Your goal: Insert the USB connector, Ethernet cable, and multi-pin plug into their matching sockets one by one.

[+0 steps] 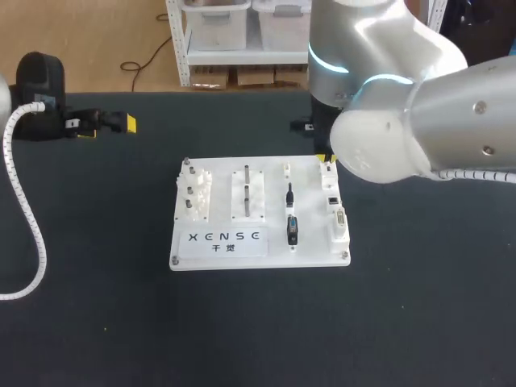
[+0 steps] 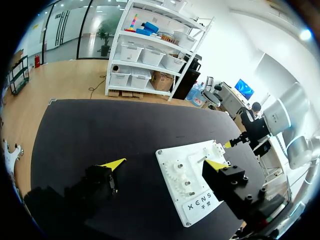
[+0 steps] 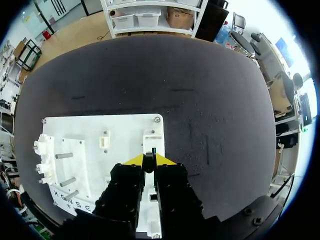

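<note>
Over the white board's [image 1: 270, 201] right-hand sockets, the right gripper [image 3: 149, 160] is clenched on the USB connector [image 3: 148, 164] — hidden in head view by the arm. Ethernet cable [image 1: 290, 193] and multi-pin plug [image 1: 292, 230] stand mid-board — left gripper [image 2: 167, 164] released, empty.

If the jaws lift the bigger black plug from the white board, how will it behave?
The black plug looks short and blocky, so probably stiff, not floppy. It is small, so likely light. It stands upright in a holder on the white board, so it should hardly roll.
</note>
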`<action>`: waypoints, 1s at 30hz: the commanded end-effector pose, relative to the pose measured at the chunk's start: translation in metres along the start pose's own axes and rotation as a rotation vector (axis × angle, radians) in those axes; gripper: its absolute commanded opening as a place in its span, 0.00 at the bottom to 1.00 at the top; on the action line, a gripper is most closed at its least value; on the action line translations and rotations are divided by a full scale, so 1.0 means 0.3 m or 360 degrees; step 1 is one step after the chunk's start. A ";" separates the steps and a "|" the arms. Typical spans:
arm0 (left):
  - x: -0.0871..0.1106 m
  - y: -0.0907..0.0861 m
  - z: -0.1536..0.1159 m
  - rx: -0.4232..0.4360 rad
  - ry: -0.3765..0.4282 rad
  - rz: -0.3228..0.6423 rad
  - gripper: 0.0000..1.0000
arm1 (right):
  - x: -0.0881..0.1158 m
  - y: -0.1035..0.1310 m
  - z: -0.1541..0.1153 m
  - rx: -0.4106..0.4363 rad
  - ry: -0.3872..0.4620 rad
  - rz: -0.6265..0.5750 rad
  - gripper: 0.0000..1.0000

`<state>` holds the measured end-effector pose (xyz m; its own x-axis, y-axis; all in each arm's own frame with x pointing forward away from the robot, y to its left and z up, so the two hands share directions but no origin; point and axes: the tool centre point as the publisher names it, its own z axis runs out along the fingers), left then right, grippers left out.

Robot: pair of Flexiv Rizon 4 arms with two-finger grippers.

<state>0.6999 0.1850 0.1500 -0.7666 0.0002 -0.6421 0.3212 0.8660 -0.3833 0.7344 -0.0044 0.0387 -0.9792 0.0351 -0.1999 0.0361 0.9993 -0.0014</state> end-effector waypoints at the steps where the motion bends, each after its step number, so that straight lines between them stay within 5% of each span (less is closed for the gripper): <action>1: 0.000 0.000 0.000 0.0000 0.0000 0.0000 1.00 | 0.006 -0.008 0.007 0.0006 -0.0003 0.0005 0.00; 30: 0.000 0.000 0.000 0.0000 0.0000 0.0000 1.00 | 0.006 -0.012 0.042 0.0031 0.0025 0.0023 0.00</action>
<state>0.6999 0.1850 0.1500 -0.7666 0.0002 -0.6422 0.3213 0.8660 -0.3833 0.7339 -0.0093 0.0275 -0.9816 0.0498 -0.1845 0.0535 0.9985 -0.0151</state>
